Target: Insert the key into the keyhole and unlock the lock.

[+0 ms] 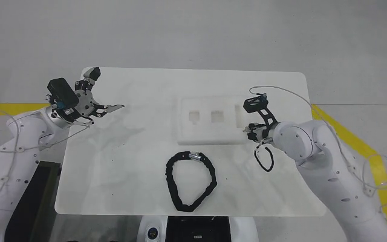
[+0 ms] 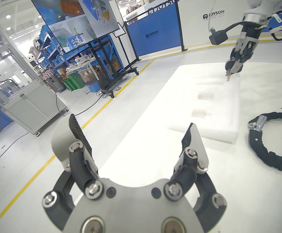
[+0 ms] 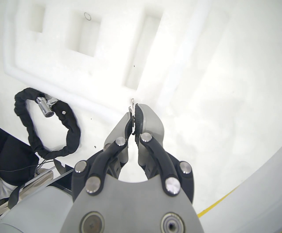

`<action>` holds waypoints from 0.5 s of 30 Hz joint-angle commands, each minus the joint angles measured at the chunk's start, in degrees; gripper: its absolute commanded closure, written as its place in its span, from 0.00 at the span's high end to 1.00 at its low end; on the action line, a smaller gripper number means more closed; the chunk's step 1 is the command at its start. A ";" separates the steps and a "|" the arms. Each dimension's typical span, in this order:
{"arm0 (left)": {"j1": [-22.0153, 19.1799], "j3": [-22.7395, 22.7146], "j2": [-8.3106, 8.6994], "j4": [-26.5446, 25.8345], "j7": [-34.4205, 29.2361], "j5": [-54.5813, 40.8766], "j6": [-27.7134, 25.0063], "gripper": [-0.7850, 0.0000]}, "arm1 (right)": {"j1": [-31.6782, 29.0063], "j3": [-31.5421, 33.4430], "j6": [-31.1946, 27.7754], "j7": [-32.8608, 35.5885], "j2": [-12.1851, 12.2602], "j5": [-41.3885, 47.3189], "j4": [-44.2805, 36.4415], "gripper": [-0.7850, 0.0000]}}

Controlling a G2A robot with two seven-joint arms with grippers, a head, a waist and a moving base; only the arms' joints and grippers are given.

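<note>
A black fabric-covered chain lock lies looped on the white table, near the front middle; its chrome cylinder joins the loop's ends. My right gripper is shut on a small metal key, whose tip pokes out past the pads. It hangs just above the right end of the white foam tray, as the left wrist view shows the right gripper with the key pointing down. My left gripper stands open over the table's left edge, nothing between its fingers.
The foam tray has three rectangular pockets; a small ring lies in the middle one. A black cable loop hangs by the right arm. Bare table lies left and right of the chain.
</note>
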 commanded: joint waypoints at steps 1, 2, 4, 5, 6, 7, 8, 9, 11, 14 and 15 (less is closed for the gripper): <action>0.00 0.00 0.00 0.00 0.00 0.00 0.00 1.00 | 0.36 -0.45 0.86 0.63 -0.05 -1.81 0.24 0.00; 0.00 0.00 0.00 0.00 0.00 0.00 0.00 1.00 | 0.57 -0.67 1.37 0.83 -0.12 -2.24 0.35 0.00; 0.00 0.00 0.00 0.00 0.00 0.00 0.00 1.00 | 1.09 -1.13 1.98 1.24 -0.29 -2.60 0.71 0.00; 0.00 0.00 0.00 0.00 0.00 0.00 0.00 1.00 | 1.39 -1.33 2.06 1.32 -0.37 -2.66 0.92 0.00; 0.00 0.00 0.00 0.00 0.00 0.00 0.00 1.00 | 1.73 -1.56 2.19 1.56 -0.42 -3.35 1.11 0.00; 0.00 0.00 0.00 0.00 0.00 0.00 0.00 1.00 | 2.10 -1.83 2.50 1.86 -0.47 -4.34 1.13 0.00; 0.00 0.00 0.00 0.00 0.00 0.00 0.00 1.00 | 2.44 -2.18 2.77 2.28 -0.52 -5.42 0.98 0.00; 0.00 0.00 0.00 0.00 0.00 0.00 0.00 1.00 | 2.74 -2.38 3.08 2.65 -0.62 -5.53 0.76 0.00; 0.00 0.00 0.00 0.00 0.00 0.00 0.00 1.00 | 3.22 -2.14 3.39 2.78 -0.78 -4.56 0.48 0.00; 0.00 0.00 0.00 0.00 0.00 0.00 0.00 1.00 | 3.19 -0.92 3.17 3.28 -0.73 -3.68 -0.03 0.00; 0.00 0.00 0.00 0.00 0.00 0.00 0.00 1.00 | 2.96 -0.36 3.10 3.44 -0.68 -3.17 -0.51 0.00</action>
